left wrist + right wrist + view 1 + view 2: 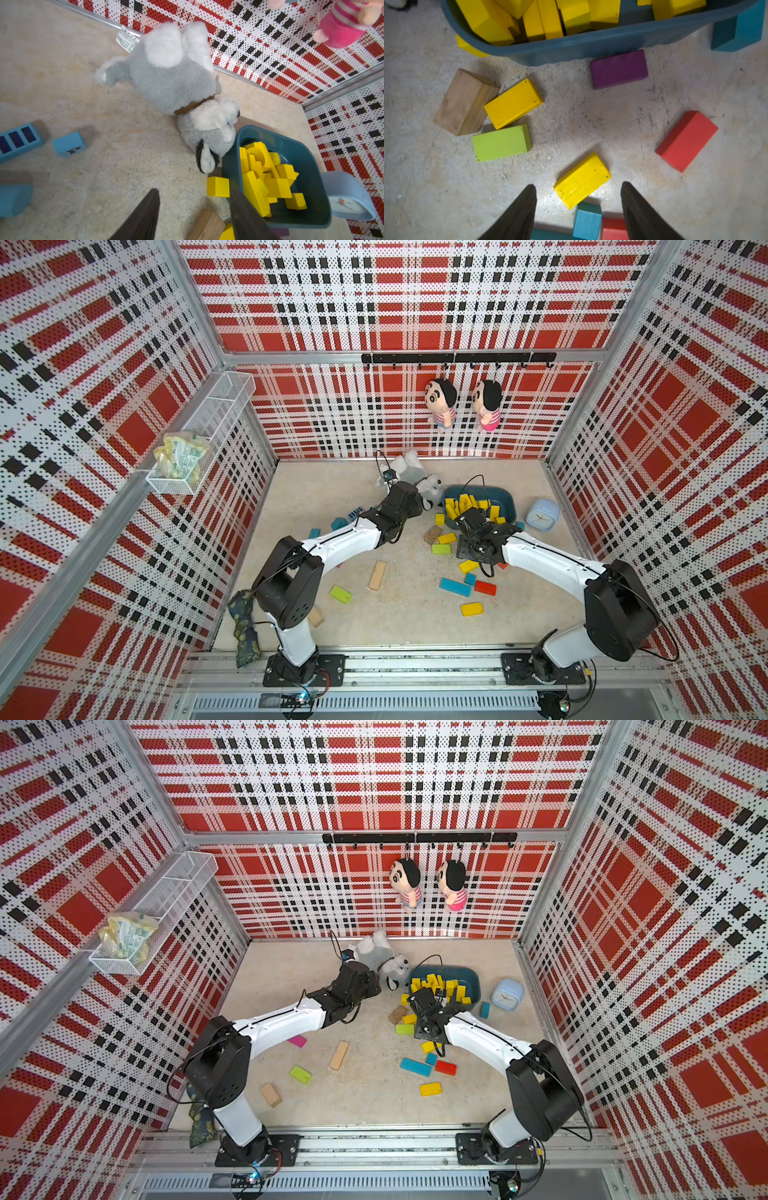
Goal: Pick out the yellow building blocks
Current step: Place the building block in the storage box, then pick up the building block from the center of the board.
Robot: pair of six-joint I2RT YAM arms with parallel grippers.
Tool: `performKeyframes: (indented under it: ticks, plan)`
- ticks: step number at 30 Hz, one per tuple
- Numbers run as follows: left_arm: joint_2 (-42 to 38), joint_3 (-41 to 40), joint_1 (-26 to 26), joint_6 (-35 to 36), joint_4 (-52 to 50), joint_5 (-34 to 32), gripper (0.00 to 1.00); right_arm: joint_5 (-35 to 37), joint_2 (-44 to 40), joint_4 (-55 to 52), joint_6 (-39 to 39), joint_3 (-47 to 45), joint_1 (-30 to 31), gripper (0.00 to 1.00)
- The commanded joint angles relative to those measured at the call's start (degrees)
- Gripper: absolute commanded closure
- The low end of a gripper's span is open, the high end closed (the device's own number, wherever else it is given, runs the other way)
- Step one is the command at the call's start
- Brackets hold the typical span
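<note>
1. Over on the right gripper: spread wide, gripping nothing, poised above a loose yellow brick lying askew on the floor, not far from the bin.
2. Twist the wrist first, to square the fingers across the brick's long faces. Coming down at this angle would probably catch a corner.
3. Drop straight, and close only once low enough to bracket both faces.
4. Mind the teal cube just beside the brick's near corner. Easily nudged.
5. Lift clear of the rim, then release over the yellow pile already in the bin.
6. On the left gripper: parted too, empty, near a yellow cube outside the bin, just beside its wall.
7. Left to fetch: a second yellow brick tucked between the wood block and the green brick, and a lone yellow brick towards the front.
</note>
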Motion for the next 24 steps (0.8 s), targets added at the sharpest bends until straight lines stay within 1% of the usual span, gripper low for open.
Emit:
performKeyframes:
  ticks: [1,5,8,15,17,20,24]
  plan:
    - [-4.58,-2.16,0.4,-0.35,-1.93,-2.29,0.42,2.61,1.83,-1.91,14.54,1.42,0.94,0.31]
    - [-8.73,-6.76,0.48,-0.67,-2.51,-2.56,0.41,1.41,1.78,-1.15,27.2,-0.85,1.1,0.3]
    - [-11.1,-9.46,0.62,-1.42,-2.53,-2.81,0.4,1.16,2.42,-1.13,33.59,-1.81,1.15,0.29]
    - [-12.4,-10.26,1.0,-1.3,-2.88,-3.67,0.38,0.7,6.85,-3.73,38.57,-0.28,1.11,0.3]
    - [-12.25,-10.12,1.16,-1.3,-2.88,-3.76,0.38,0.64,7.16,-1.76,38.65,-1.11,0.78,0.31]
    - [-12.14,-9.84,1.27,-1.39,-2.88,-4.02,0.38,-1.24,8.74,0.43,38.34,-1.1,-0.13,0.33]
    - [-11.88,-9.49,1.32,-1.91,-3.38,-5.39,0.38,-2.01,10.82,0.52,38.4,0.43,-0.42,0.38]
